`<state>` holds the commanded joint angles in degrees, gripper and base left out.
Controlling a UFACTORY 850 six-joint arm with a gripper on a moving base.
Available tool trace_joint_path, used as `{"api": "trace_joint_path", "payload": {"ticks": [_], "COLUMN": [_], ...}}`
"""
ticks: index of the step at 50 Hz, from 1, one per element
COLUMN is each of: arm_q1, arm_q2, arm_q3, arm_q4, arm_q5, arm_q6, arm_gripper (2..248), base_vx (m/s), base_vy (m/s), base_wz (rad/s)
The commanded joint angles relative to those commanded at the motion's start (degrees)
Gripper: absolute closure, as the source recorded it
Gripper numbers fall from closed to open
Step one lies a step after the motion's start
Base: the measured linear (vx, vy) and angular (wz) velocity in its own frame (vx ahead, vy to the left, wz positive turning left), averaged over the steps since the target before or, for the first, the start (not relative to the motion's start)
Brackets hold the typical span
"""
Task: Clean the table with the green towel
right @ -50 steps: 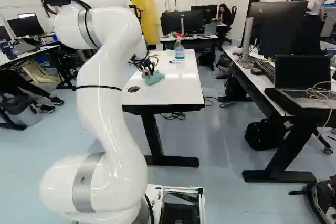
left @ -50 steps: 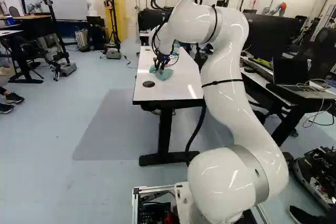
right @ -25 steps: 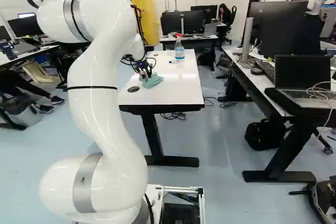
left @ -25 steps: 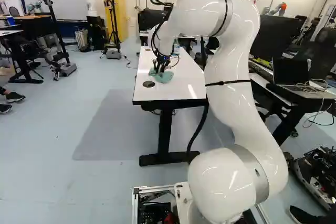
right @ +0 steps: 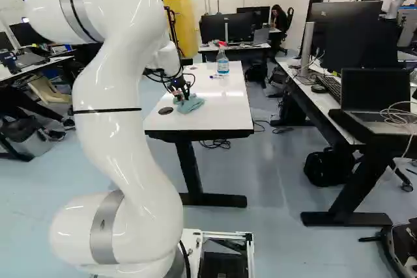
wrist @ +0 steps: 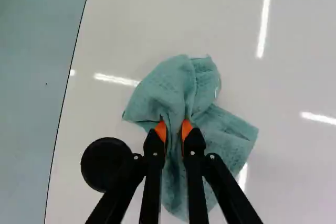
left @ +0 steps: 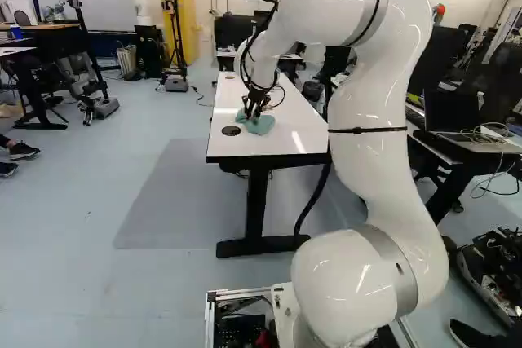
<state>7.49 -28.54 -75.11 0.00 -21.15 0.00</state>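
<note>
2 fingers (left: 253, 114) pinch the towel (wrist: 173, 90), tabletop (wrist: 97, 114) between it and the edge (wrist: 64, 98).

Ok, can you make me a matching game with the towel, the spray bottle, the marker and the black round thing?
Things
1. green towel
2. spray bottle
3. marker
4. round black disc

Where or how
A. lying on the table near the foot of something upright
B. beside the towel, at the end of the table nearer the base
C. pinched in the pincer
D. standing upright, with blue liquid inside

Right pairs: 1-C, 2-D, 3-A, 4-B
</note>
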Motion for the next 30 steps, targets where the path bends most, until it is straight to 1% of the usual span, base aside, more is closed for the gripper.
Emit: {"api": "trace_joint_path", "payload": {"ticks": [17,30], "arm_q1": [-1.1,-2.4], "arm_q2": [6.4,11.4], "arm_q3": [5.9,10.0], "arm_q4": [0.0,0.0], "arm_q5": [0.0,0.0], "arm_q6": [0.0,0.0], "arm_gripper": [199,199], "base_vx": [0.000,0.000], "base_vy": [0.000,0.000], "base_wz": [0.000,0.000]}}
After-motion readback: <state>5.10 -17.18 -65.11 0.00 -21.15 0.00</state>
